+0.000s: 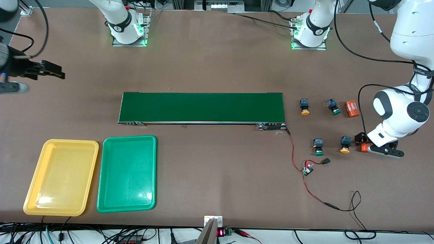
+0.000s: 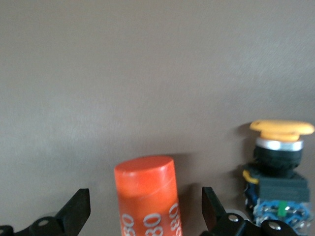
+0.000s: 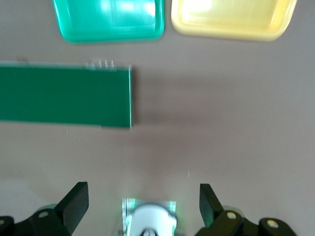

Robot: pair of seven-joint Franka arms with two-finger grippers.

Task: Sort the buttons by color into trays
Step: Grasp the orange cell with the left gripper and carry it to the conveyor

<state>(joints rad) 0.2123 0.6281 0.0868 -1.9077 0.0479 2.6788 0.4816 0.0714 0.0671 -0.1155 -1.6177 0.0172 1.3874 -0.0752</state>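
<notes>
Bright, even light — blurred wrist views

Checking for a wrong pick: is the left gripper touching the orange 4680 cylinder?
Apart. Left wrist view: the left gripper is open, with table showing between each finger and the orange cylinder.

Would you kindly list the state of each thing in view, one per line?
Left gripper: open, astride an orange cylinder lying on its side, not gripping.
Right gripper: open, holding nothing, moving at its arm's end of the table.
Yellow tray: empty.
Green tray: empty.
Yellow buttons: on the table, unsorted.
Green buttons: on the table, unsorted.
Conveyor belt: bare.
</notes>
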